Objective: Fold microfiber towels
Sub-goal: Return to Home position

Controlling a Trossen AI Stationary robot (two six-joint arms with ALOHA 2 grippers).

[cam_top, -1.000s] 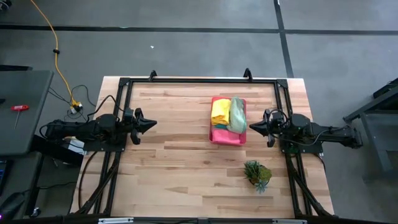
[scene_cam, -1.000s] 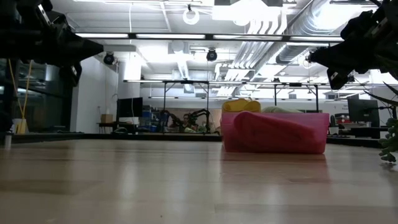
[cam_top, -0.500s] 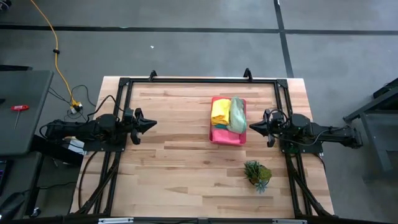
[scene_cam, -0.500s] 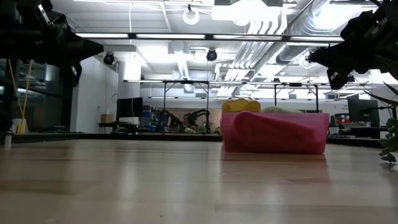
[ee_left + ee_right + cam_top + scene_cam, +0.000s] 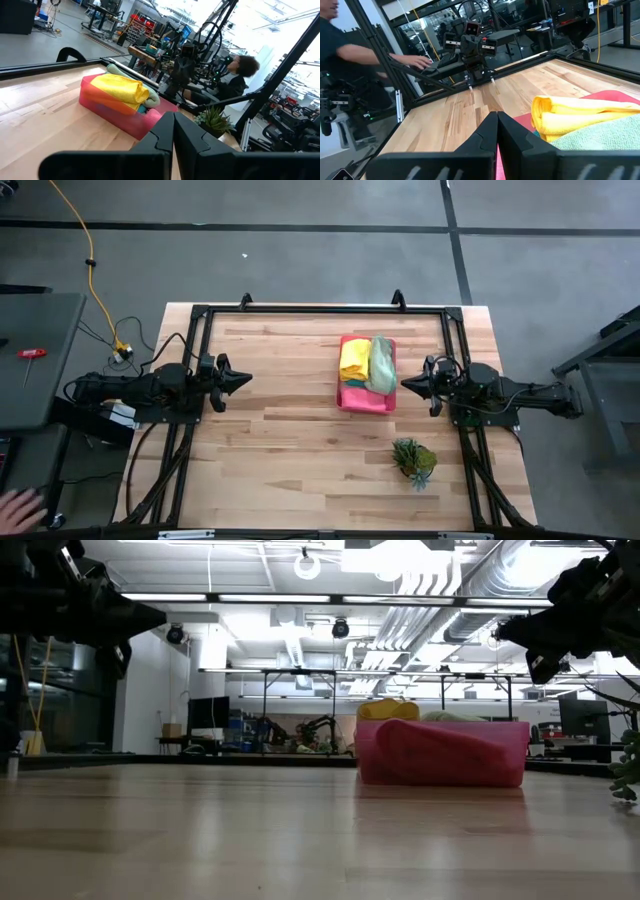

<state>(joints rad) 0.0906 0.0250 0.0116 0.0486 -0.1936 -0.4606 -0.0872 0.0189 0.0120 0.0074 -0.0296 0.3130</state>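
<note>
Seemingly homed: left end effector and right end effector pinched empty toward opposite desk edges; towels binned, next simply rest.

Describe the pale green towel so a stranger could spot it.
On the wooden table, find the pink tray. In it, on the side nearest the right gripper, lies the pale green towel, duller than the yellow towel beside it.

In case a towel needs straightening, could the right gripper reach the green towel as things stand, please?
Probably yes. The right gripper, shut, hangs just beside the tray, and the green towel lies on top at that near edge. Nothing stands between them; the plant stands aside.
</note>
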